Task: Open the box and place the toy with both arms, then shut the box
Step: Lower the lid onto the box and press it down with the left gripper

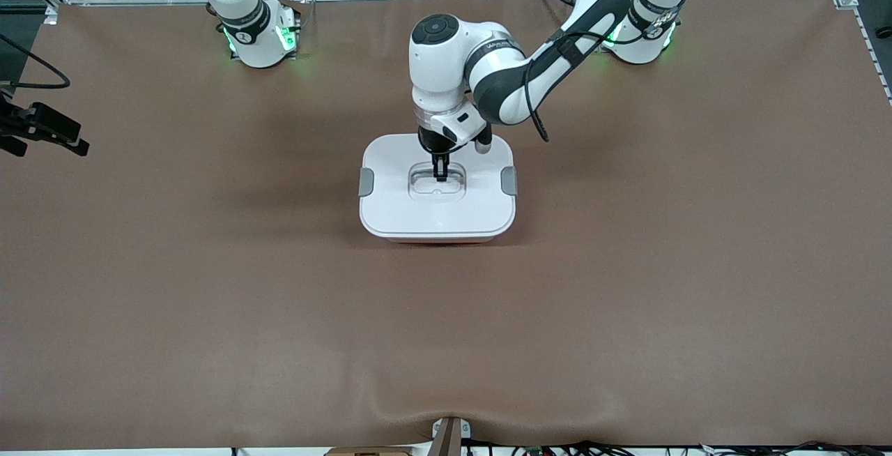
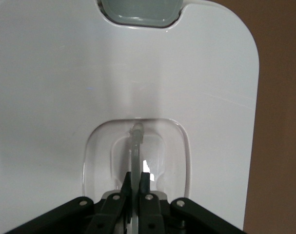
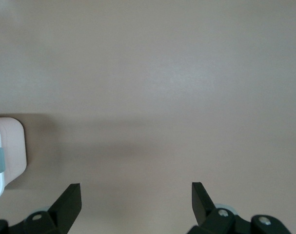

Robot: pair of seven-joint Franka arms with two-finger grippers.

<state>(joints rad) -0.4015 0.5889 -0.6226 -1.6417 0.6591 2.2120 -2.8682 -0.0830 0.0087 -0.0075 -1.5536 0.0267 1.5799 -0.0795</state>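
The box (image 1: 437,212) sits mid-table with its white lid on and a grey clip (image 1: 366,182) at each end. My left gripper (image 1: 440,176) reaches down into the lid's recessed centre and is shut on the clear handle (image 2: 136,141). In the left wrist view its fingers (image 2: 147,183) pinch that thin clear bar, with the lid (image 2: 65,97) all around. My right gripper (image 3: 136,192) is open and empty over bare table beside the box's end (image 3: 11,146). It shows at the left edge of the front view. The toy is out of view.
Brown table mat (image 1: 209,302) surrounds the box. My black right gripper (image 1: 42,128) juts in at the right arm's end of the table. The right arm's base (image 1: 254,31) stands at the table's edge.
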